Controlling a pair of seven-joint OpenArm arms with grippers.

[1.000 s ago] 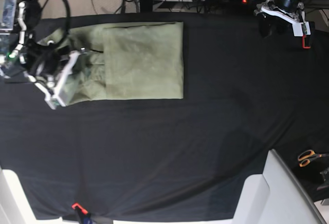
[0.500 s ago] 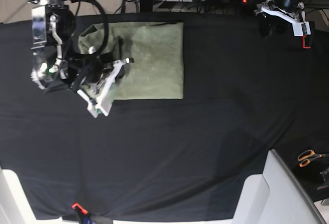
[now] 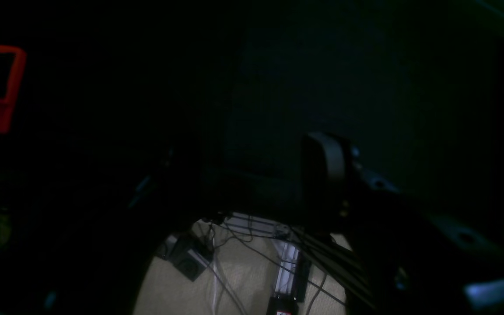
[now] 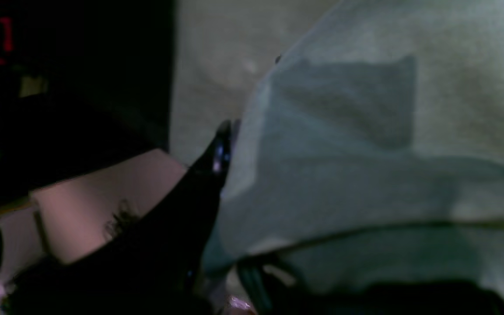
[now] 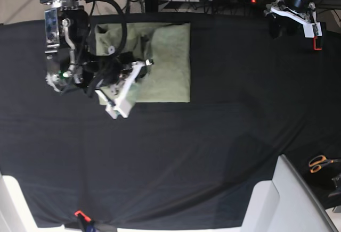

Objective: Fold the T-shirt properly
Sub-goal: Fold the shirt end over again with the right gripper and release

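The pale sage-green T-shirt (image 5: 168, 61) lies partly folded on the black table cloth (image 5: 213, 136) at the back left. My right gripper (image 5: 139, 68) hovers over the shirt's left half, shut on a lifted fold of its fabric. In the right wrist view the cloth (image 4: 365, 153) drapes over the gripper beside one black finger (image 4: 217, 153); the other finger is hidden. My left gripper (image 5: 290, 22) rests at the back right corner, far from the shirt. In the left wrist view its fingers (image 3: 326, 162) stand apart with nothing between them.
Orange-handled scissors (image 5: 319, 163) lie off the table's right side, beside a white box (image 5: 287, 200) at the front right. A red clamp (image 5: 318, 43) hangs by the left arm. Another red clamp (image 5: 80, 214) sits at the front edge. Cables lie on the floor behind.
My right arm has swung to the right, carrying the shirt's left part over the folded body. The left arm has not moved.
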